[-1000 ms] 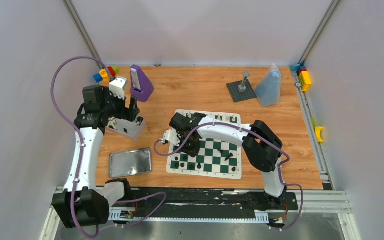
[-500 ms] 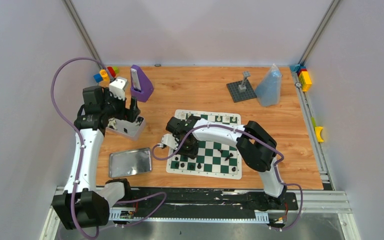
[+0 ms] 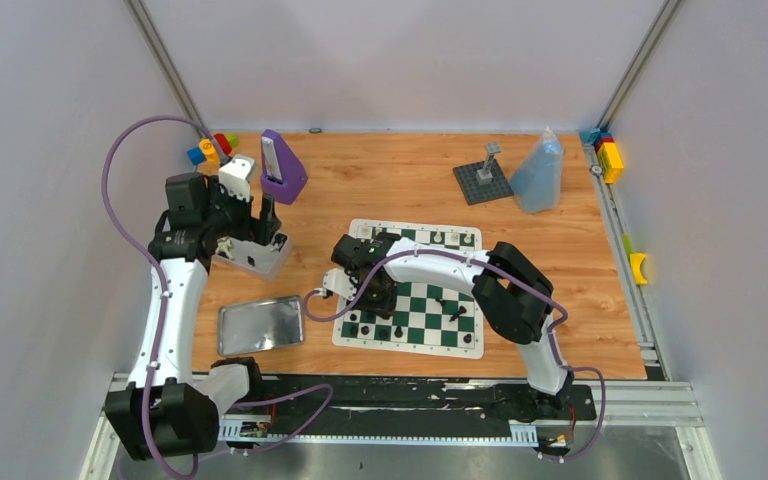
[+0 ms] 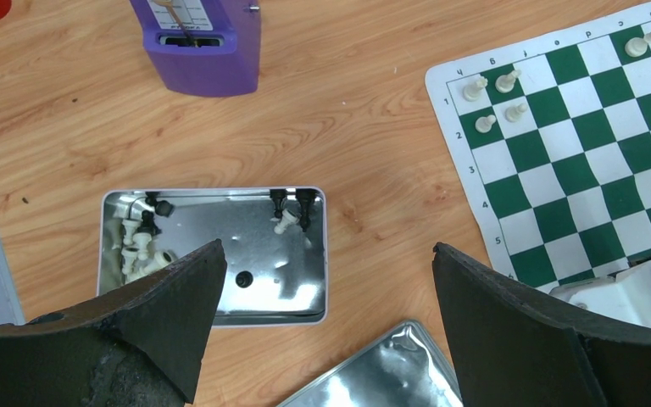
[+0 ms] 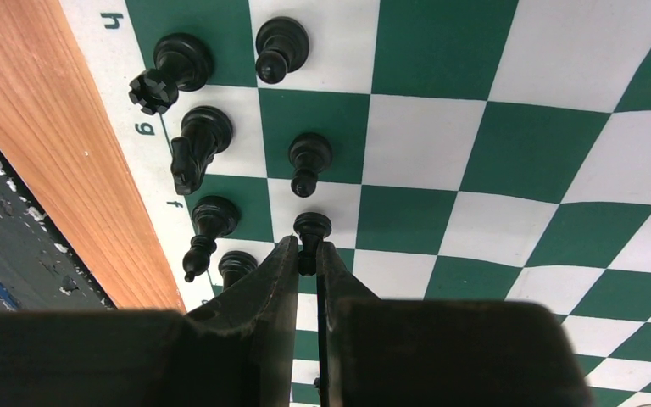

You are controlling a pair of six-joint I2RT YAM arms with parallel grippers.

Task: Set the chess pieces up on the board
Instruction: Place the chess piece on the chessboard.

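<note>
The green-and-white board (image 3: 430,305) lies mid-table; it also shows in the left wrist view (image 4: 585,161). My right gripper (image 5: 308,250) is shut on a black pawn (image 5: 312,229) just above the board's near-left squares, beside a black rook (image 5: 169,72), knight (image 5: 197,144), bishop (image 5: 208,229) and two pawns (image 5: 309,161). In the top view it hangs over the board's left part (image 3: 380,295). My left gripper (image 4: 326,250) is open and empty above a metal tin (image 4: 220,254) holding several black and white pieces (image 4: 140,242). White pieces (image 4: 492,93) stand at the board's far side.
The shiny tin lid (image 3: 260,325) lies left of the board. A purple box (image 3: 282,165) stands behind the tin. A dark grey baseplate with a post (image 3: 482,180) and a bluish bag (image 3: 540,172) are at the back right. Coloured blocks (image 3: 210,150) sit in the corners.
My right gripper has shifted slightly left over the board's near-left squares with the pawn in it. The left arm has not moved.
</note>
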